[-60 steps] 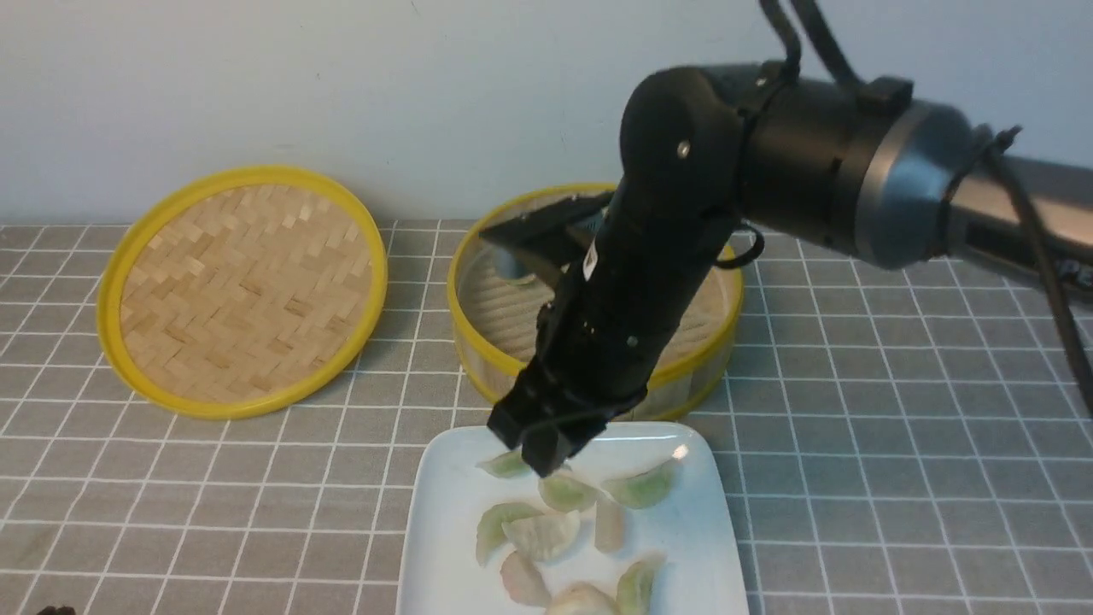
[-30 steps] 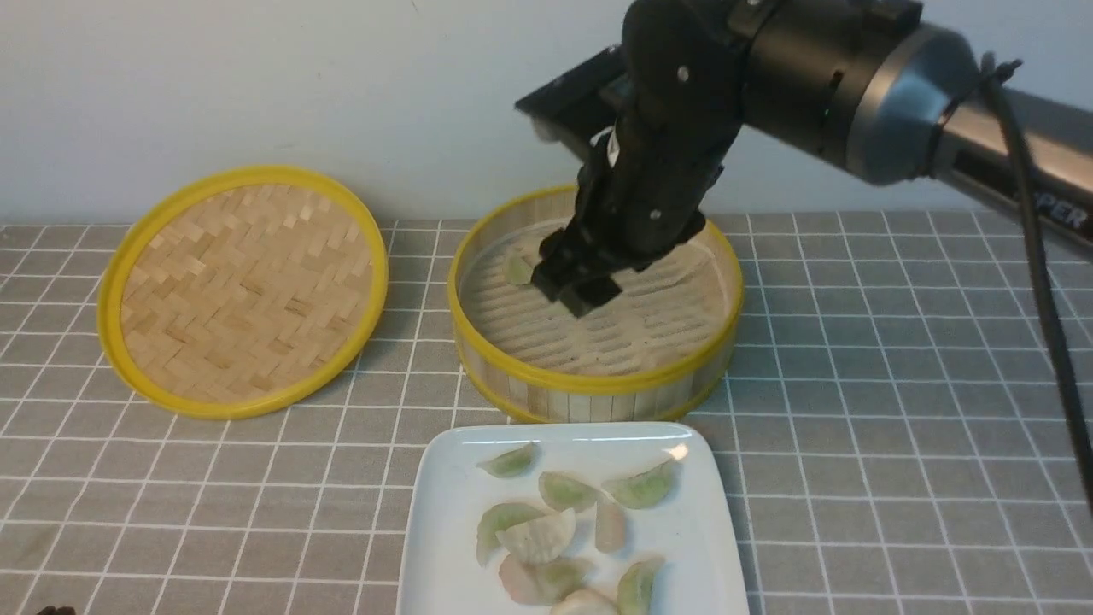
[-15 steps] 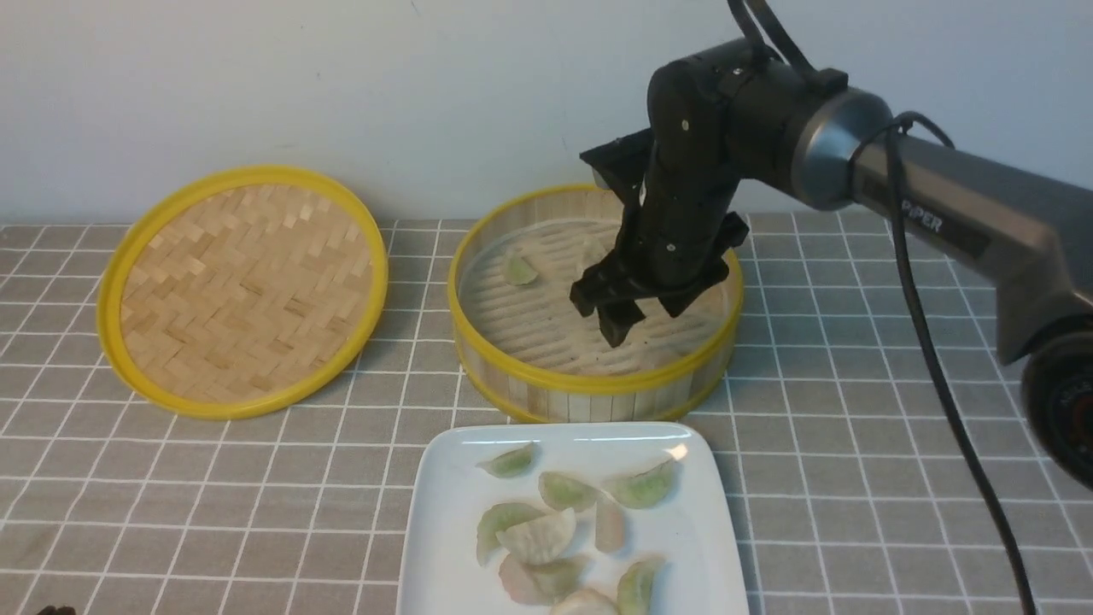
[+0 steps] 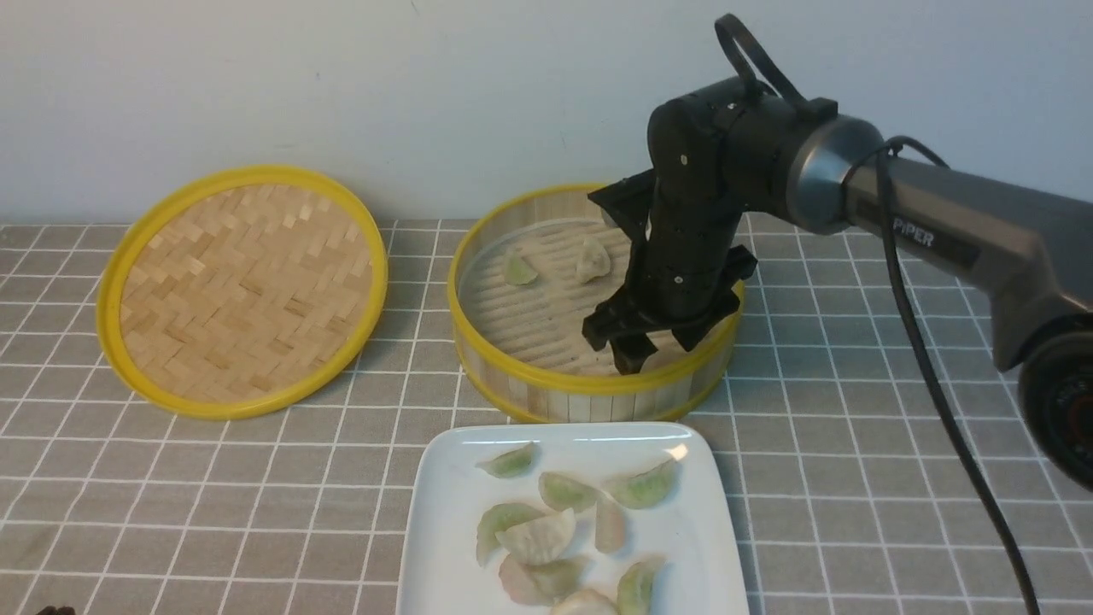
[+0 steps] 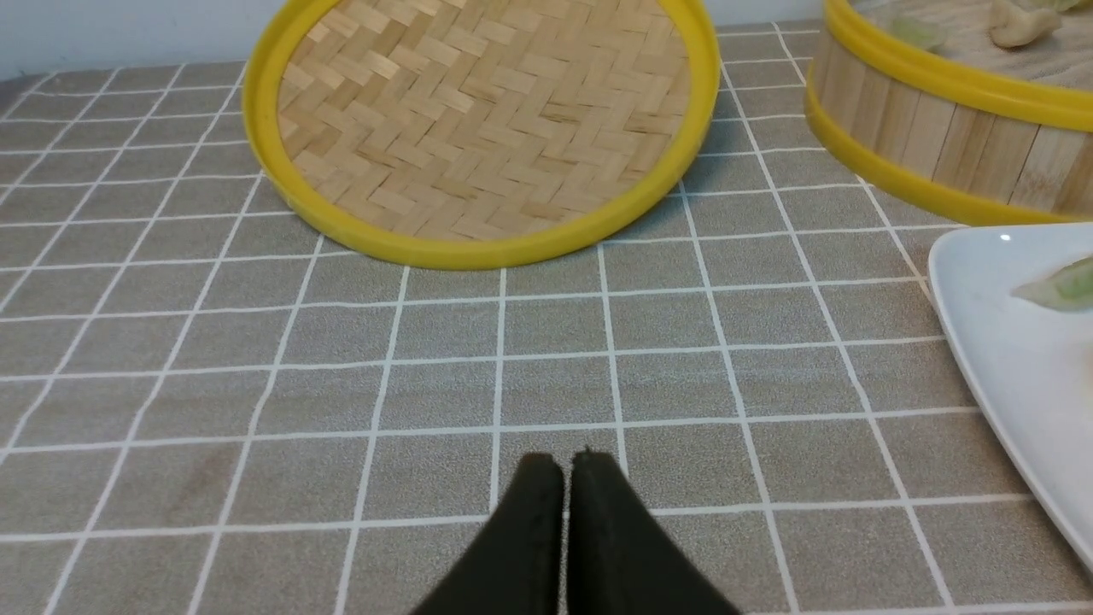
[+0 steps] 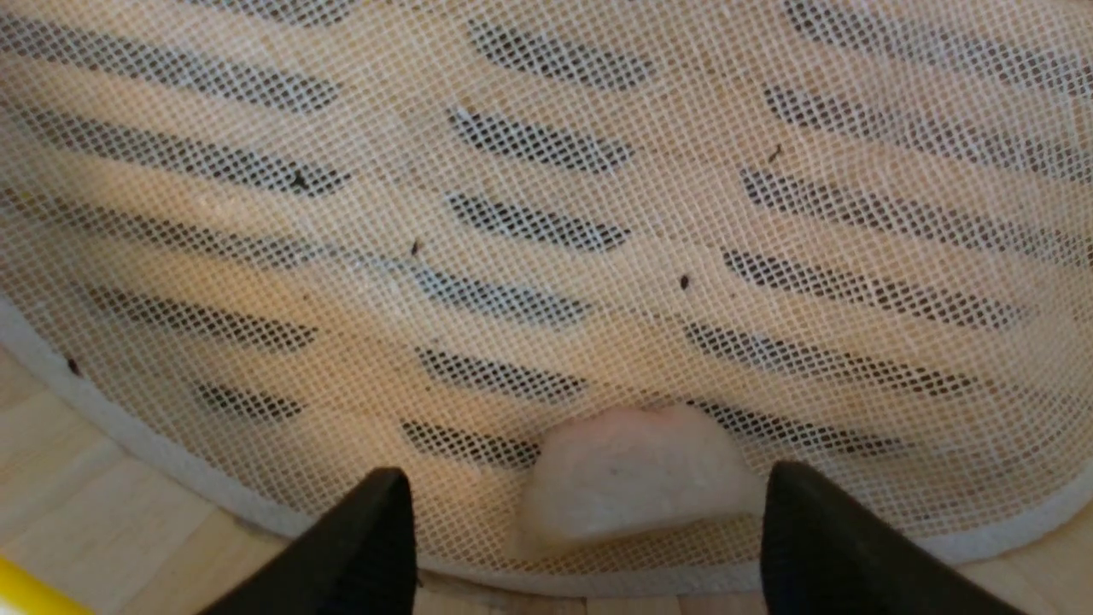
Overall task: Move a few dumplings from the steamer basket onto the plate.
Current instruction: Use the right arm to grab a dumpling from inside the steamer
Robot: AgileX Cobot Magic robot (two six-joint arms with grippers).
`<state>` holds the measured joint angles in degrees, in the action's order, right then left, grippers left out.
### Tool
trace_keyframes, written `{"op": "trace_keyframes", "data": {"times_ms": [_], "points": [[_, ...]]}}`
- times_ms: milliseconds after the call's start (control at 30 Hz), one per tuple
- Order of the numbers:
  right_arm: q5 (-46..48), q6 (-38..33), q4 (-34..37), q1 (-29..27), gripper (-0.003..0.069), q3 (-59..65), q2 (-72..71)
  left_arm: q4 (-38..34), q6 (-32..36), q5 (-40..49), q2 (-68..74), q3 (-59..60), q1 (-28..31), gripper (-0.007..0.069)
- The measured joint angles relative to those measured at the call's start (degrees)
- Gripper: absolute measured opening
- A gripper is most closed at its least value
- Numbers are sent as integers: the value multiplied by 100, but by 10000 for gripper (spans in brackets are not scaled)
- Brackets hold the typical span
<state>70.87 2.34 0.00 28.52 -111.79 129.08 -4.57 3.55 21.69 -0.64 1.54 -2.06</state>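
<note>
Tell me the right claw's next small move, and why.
Probably lower slightly and close: the right claw stands open inside the steamer basket, with a whitish dumpling lying on the mesh liner between its jaws, not yet gripped.

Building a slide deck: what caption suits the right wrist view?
Open right gripper framing a pale dumpling inside the mesh-lined steamer basket.

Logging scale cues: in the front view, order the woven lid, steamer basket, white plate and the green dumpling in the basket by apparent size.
Largest, alike: woven lid and steamer basket, not ranked.
Unsure: white plate, cut off by the frame and nearest the camera.
Smallest: green dumpling.
</note>
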Motion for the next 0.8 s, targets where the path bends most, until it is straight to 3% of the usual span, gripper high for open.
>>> {"op": "trace_keyframes", "data": {"times_ms": [233,367,800], "points": [[-98,0,-33,0,442,0,203,0,0,0,0,0,0,-5],[-85,0,-113,-6,340,-19,221,0,0,0,0,0,0,-5],[-38,-10,0,0,340,-96,-477,0,0,0,0,0,0,-5]]}}
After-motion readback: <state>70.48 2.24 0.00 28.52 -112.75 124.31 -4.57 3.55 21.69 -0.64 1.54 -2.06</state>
